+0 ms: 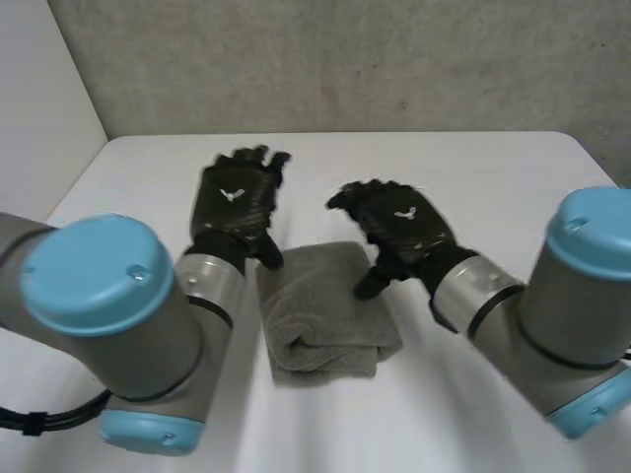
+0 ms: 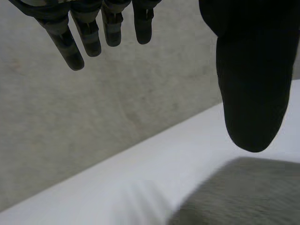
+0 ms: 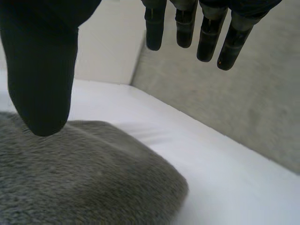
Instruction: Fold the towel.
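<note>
Left hand (image 1: pixel 235 202): fingers (image 2: pixel 65 44) straight and spread, gripping nothing; thumb poised over a corner of the towel (image 1: pixel 320 315).

Right hand (image 1: pixel 399 227): fingers (image 3: pixel 206 37) straight, relaxed, holding nothing; thumb tip at the towel's upper surface, contact not determinable.

Towel: grey, plush, folded into a thick compact rectangle; lies between both thumbs on the white table (image 1: pixel 493 168).

Head view: gives the full outline, with a layered, rolled edge on the side away from the fingertips.

Wrist views: add the pile texture, a rounded corner under each thumb, and the grey wall (image 2: pixel 93 117) beyond the fingertips.

No legible text, white emblem on left robot hand (image 1: pixel 233 200), right robot hand (image 1: pixel 402 223)
</note>
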